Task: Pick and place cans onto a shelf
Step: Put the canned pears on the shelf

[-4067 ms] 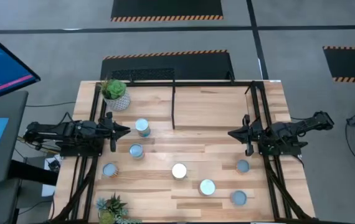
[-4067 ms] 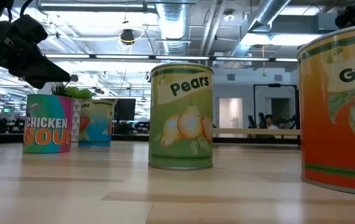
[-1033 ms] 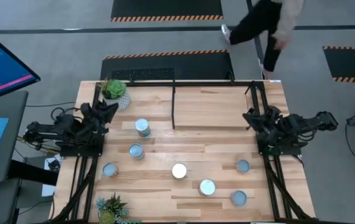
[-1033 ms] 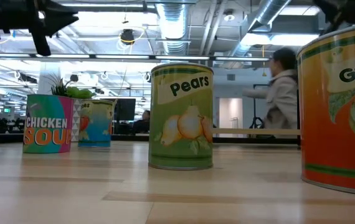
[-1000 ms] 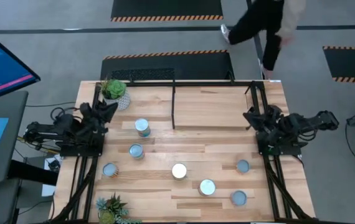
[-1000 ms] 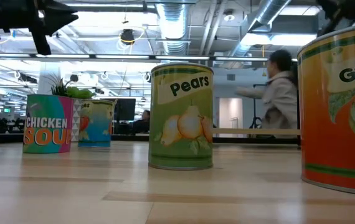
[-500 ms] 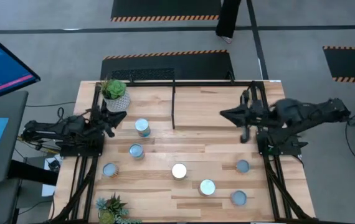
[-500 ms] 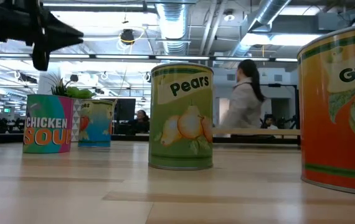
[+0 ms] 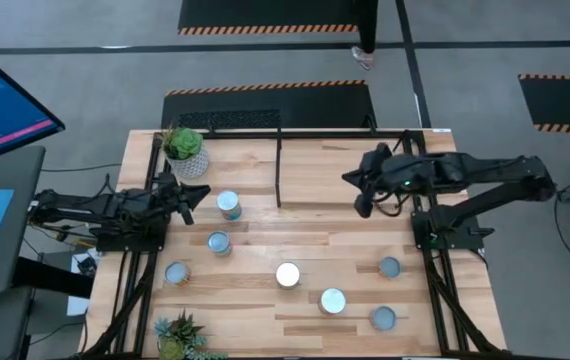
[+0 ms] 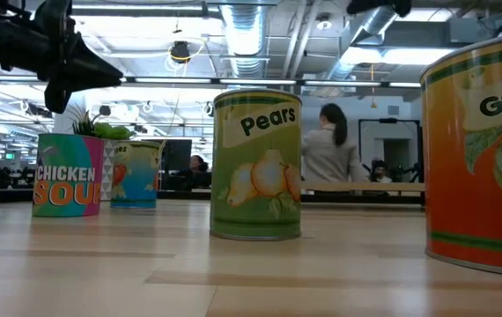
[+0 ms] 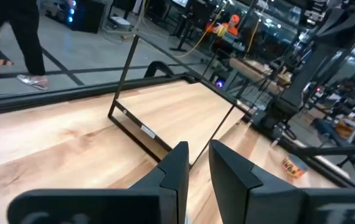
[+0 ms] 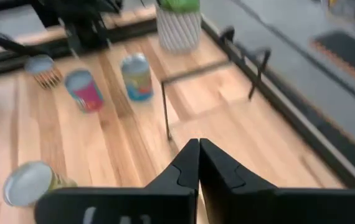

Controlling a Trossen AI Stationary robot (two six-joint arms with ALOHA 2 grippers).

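Seven cans stand upright on the wooden table: a blue one (image 9: 229, 204), a pink one (image 9: 219, 242), and others at the left (image 9: 176, 272), middle (image 9: 287, 274) and near right (image 9: 333, 300). The shelf (image 9: 340, 170) is the bay of light wood between black rods at the far middle. My left gripper (image 9: 193, 196) hovers just left of the blue can, its fingers (image 11: 176, 163) a narrow gap apart, holding nothing. My right gripper (image 9: 357, 190) is shut and empty above the shelf's right part (image 12: 197, 152).
A potted plant (image 9: 185, 150) stands at the far left corner and another (image 9: 177, 335) at the near left corner. Two more cans (image 9: 389, 267) (image 9: 383, 318) stand at the near right. A person (image 10: 326, 150) walks behind the table's far side. A monitor (image 9: 0, 100) stands to the left.
My right gripper has swung from the table's right edge toward the left, out over the shelf bay. My left gripper has turned and risen a little. A person has walked past beyond the far edge. No can has moved.
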